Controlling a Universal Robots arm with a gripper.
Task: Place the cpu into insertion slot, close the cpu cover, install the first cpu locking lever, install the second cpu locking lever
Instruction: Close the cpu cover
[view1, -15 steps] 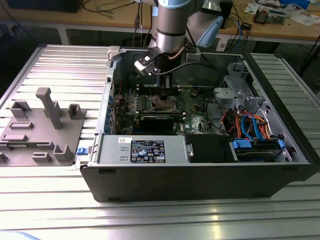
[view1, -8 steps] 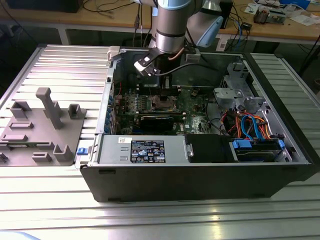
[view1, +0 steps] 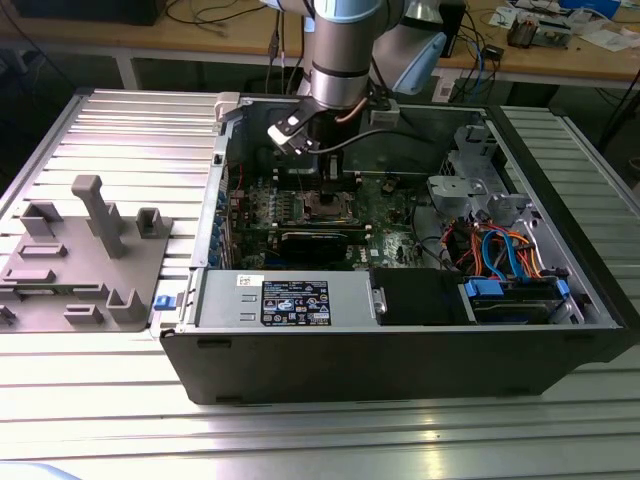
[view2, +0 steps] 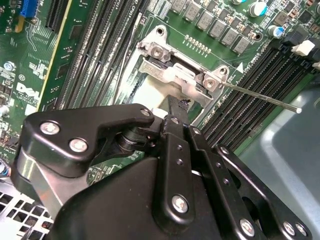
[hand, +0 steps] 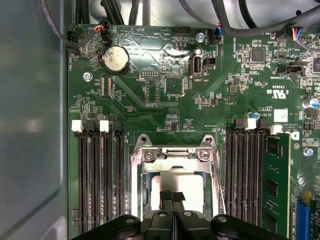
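Gripper (hand: 173, 197): two black fingers clamped flat together with nothing between them, tips down on the cpu (hand: 192, 192). Black anodised linkage with bare screw heads shows in both wrist views.

One cpu, flat square with a matte silver-grey top, seated in the insertion slot (hand: 175, 148). One cpu cover (hand: 172, 165), a thin bright steel frame, lies flat over it, and the cpu shows through its square window. The slot rim is silvery, with a screw at each visible corner.

One lever rod (view2: 260, 96): thin round steel wire running from a socket corner out over the neighbouring slots, with a small rounded tip.

Two banks of long black memory slots (hand: 100, 175), one on each side of the socket. One green memory stick (hand: 276, 185) is fitted in the near bank. One round silver coin cell (hand: 116, 60) sits further up the green circuit board (hand: 165, 100).

Exterior view: one arm (view1: 340, 60) reaches down into one open black case (view1: 400, 350) on a ribbed aluminium table (view1: 130, 120). One grey plastic fixture (view1: 90, 250) sits at the exterior view's left, close beside the case.
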